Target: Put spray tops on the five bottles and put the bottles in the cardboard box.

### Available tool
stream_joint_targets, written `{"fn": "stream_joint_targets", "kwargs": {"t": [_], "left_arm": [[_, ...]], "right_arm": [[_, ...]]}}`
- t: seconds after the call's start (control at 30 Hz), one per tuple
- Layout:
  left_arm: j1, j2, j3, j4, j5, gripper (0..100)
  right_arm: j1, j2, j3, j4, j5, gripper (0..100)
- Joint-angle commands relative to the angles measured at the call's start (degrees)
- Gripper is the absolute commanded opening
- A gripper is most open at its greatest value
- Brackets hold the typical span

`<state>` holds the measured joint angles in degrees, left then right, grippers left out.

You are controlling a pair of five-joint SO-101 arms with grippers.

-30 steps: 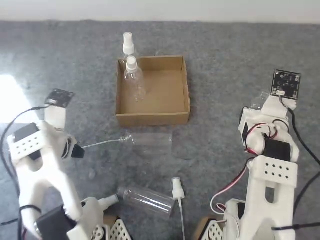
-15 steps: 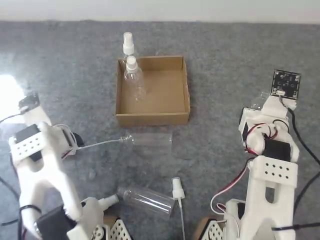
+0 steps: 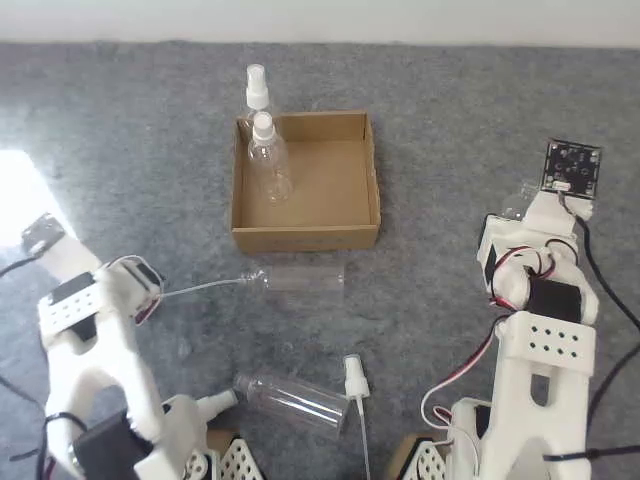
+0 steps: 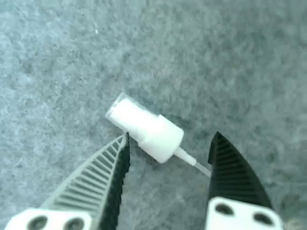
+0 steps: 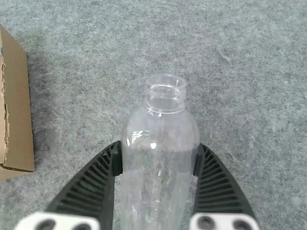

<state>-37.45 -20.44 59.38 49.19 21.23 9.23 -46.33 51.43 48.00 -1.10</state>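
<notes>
The left arm's wrist has turned within the last second. The left gripper [image 4: 171, 137] now sits low over a spray top [image 4: 146, 132] lying on the worktop near the left edge. Its fingers are open, 1 on each side, and nothing is gripped yet. This is probably the approach to a pick.

The cardboard box [image 3: 305, 238] holds 2 capped bottles [image 3: 268, 160].

Near the right edge, the right gripper [image 5: 158, 147] has not moved. Its fingers are closed on an upright uncapped bottle [image 5: 160, 129], likely waiting for the top.
</notes>
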Motion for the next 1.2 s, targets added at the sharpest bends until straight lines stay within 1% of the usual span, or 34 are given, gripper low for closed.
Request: {"fn": "stream_joint_targets", "kwargs": {"t": [0.0, 0.27, 0.43, 0.5, 0.67, 0.93, 1.07, 1.17], "left_arm": [[-3.6, 0.2, -1.4, -1.8, 3.7, 25], [-3.5, 0.3, -0.3, -1.8, 3.9, 25], [-3.5, 0.3, -0.7, -1.9, 3.9, 16], [-3.5, 0.3, -0.7, -1.9, 3.9, 15], [-2.1, 0.3, -0.4, -1.9, 3.9, 17], [-2.0, 0.3, -0.3, -1.6, 3.9, 17], [-2.9, 0.3, -0.2, 1.9, 4.0, 22], [-3.0, 0.4, -0.1, 3.9, 4.0, 22]], "right_arm": [[0.2, -1.8, -0.9, -1.3, -0.2, 8.4], [0.2, -1.8, -0.9, -1.3, -0.2, 8.4], [0.2, -1.8, -0.9, -1.3, -0.2, 8.4], [0.2, -1.8, -0.9, -1.3, -0.2, 8.4], [0.2, -1.8, -0.9, -1.3, -0.2, 8.4], [0.2, -1.8, -0.9, -1.3, -0.2, 8.4], [0.2, -1.8, -0.9, -1.3, -0.2, 8.4], [0.2, -1.8, -0.9, -1.3, -0.1, 8.4]]}}
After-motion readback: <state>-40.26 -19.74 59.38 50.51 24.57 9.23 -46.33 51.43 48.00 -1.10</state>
